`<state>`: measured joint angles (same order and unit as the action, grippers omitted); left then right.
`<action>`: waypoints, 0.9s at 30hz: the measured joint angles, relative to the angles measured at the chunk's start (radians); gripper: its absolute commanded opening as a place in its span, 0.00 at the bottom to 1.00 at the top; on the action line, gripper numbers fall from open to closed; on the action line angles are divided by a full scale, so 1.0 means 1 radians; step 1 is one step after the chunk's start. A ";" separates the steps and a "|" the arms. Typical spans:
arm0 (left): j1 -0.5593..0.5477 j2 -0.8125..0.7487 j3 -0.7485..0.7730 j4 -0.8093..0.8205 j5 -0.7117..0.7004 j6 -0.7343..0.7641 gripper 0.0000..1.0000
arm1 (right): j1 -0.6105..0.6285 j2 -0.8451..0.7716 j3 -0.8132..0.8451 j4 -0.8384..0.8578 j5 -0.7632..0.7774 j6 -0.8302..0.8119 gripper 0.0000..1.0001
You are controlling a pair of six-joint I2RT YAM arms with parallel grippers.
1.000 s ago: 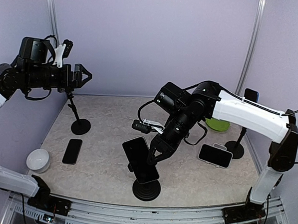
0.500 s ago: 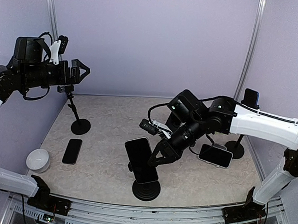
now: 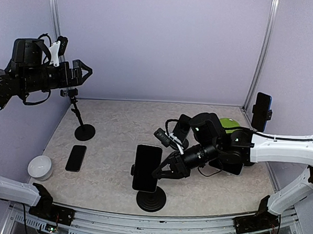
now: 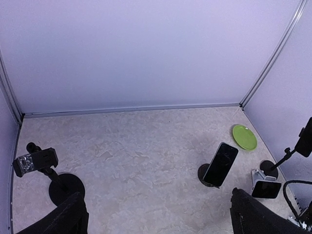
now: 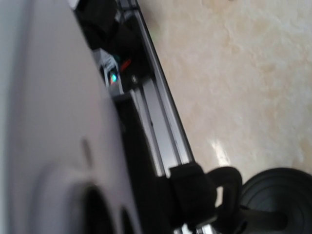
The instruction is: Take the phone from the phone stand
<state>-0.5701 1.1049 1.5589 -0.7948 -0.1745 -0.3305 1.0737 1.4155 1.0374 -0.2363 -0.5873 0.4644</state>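
Right claw (image 3: pixel 162 173): jaws drawn narrow; they look clamped on the long edge of the phone (image 3: pixel 146 168).
Phone: at the claw's tips, near upright, seated in the phone stand (image 3: pixel 151 199). The stand's round base sits just below the claw.
Left claw (image 3: pixel 84 73): spread wide, empty, raised high and well apart from the right claw.
Progress: grip made, by my judgement; lift-out not yet done.
Change: phone leaned back a second ago and now stands straighter; right arm has come lower and flatter.

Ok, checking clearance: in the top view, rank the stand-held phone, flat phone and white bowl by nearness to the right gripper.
1. stand-held phone, at the tips of the right gripper
2. flat phone, farther left
3. white bowl, far left
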 measured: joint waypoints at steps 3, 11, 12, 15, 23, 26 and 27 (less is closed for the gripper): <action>-0.001 0.000 -0.008 0.002 -0.003 -0.005 0.99 | 0.014 -0.023 -0.068 0.111 0.020 0.049 0.00; -0.014 0.000 -0.055 0.019 -0.004 -0.006 0.99 | 0.036 -0.024 -0.043 0.121 0.111 0.084 0.00; -0.015 0.000 -0.056 0.021 -0.005 -0.003 0.99 | 0.036 -0.018 -0.024 0.102 0.129 0.081 0.00; -0.015 -0.001 -0.055 0.027 -0.019 0.005 0.99 | 0.032 0.017 0.042 0.052 0.172 0.071 0.00; -0.015 -0.001 -0.055 0.046 -0.025 0.028 0.99 | -0.044 0.140 0.196 0.018 0.238 0.050 0.00; -0.022 -0.001 -0.055 0.047 -0.024 0.031 0.99 | -0.090 0.163 0.213 0.043 0.252 0.052 0.00; -0.027 -0.001 -0.055 0.047 -0.024 0.032 0.99 | -0.107 0.170 0.215 0.057 0.252 0.054 0.00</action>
<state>-0.5976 1.1042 1.5043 -0.7479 -0.1989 -0.2981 0.9665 1.5852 1.2522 -0.1795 -0.3351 0.5182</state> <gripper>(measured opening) 0.988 0.231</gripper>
